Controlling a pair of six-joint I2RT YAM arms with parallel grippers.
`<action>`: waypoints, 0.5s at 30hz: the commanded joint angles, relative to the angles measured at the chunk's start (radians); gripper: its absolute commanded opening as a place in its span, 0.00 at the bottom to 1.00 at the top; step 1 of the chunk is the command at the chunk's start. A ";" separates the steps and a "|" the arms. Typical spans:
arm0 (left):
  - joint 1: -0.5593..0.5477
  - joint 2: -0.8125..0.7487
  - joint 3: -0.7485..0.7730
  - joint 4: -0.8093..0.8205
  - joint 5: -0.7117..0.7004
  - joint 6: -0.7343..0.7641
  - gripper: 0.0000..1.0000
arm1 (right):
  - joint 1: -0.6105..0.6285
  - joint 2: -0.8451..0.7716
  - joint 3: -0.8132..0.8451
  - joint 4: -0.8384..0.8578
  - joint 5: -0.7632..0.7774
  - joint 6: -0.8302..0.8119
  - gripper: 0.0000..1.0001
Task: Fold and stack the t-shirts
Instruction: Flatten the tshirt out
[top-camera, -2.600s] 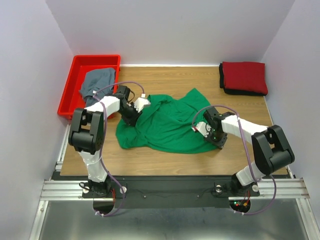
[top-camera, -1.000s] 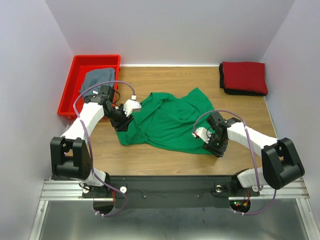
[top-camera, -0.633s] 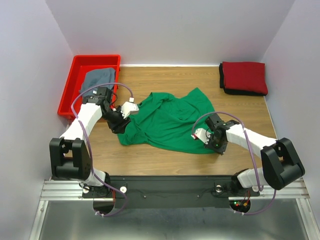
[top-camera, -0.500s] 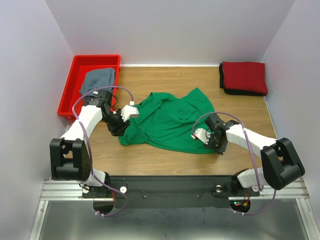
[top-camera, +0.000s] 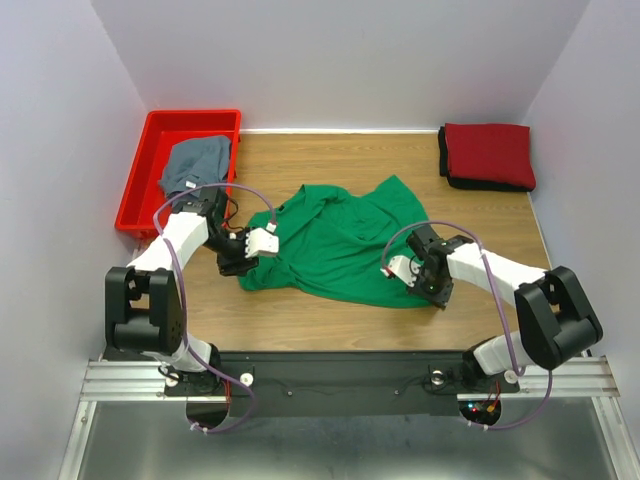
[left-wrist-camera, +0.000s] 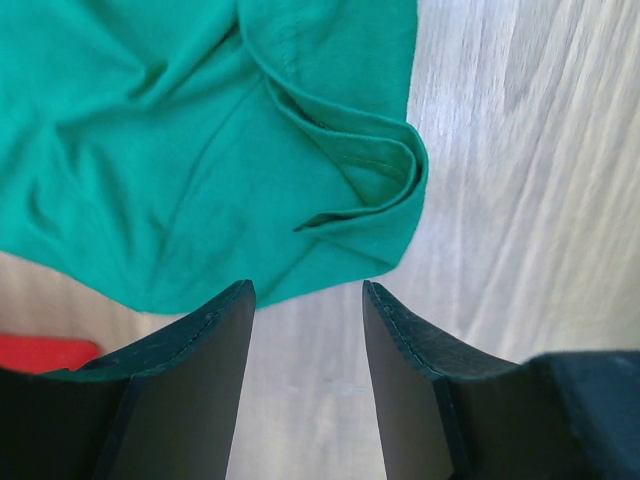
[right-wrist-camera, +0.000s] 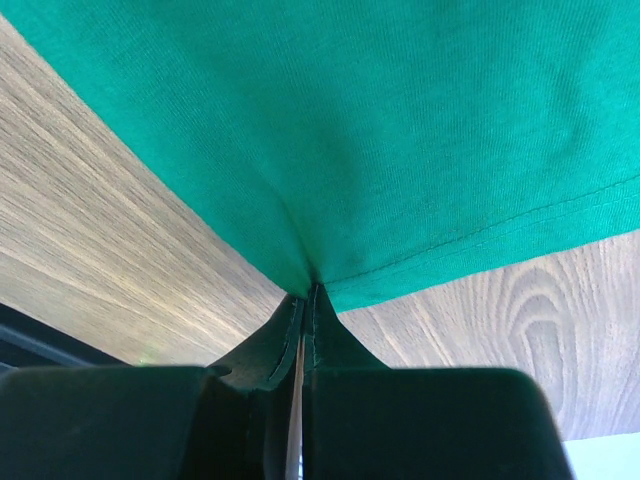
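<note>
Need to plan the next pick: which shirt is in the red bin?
The grey-blue shirt, crumpled in the bin; the green shirt lies spread mid-table, the dark red shirt folded in the far right corner.

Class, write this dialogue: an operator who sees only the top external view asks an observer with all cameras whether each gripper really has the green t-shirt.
Operator: Does the left gripper hold the green t-shirt?
Observer: No. It is open; the shirt's folded edge lies just off its tips, ungripped, and bare table shows in the gap.
Operator: And the right gripper?
Observer: Shut on the shirt's hem; the cloth puckers into the pinch.
</note>
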 joint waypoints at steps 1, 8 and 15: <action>-0.001 0.017 0.022 -0.076 0.058 0.245 0.59 | 0.003 0.033 0.008 -0.004 -0.015 0.014 0.01; -0.013 0.066 0.038 -0.146 0.056 0.402 0.59 | 0.003 0.057 0.024 -0.006 -0.018 0.021 0.00; -0.041 0.115 0.072 -0.133 0.059 0.426 0.66 | 0.003 0.060 0.021 -0.007 -0.021 0.024 0.01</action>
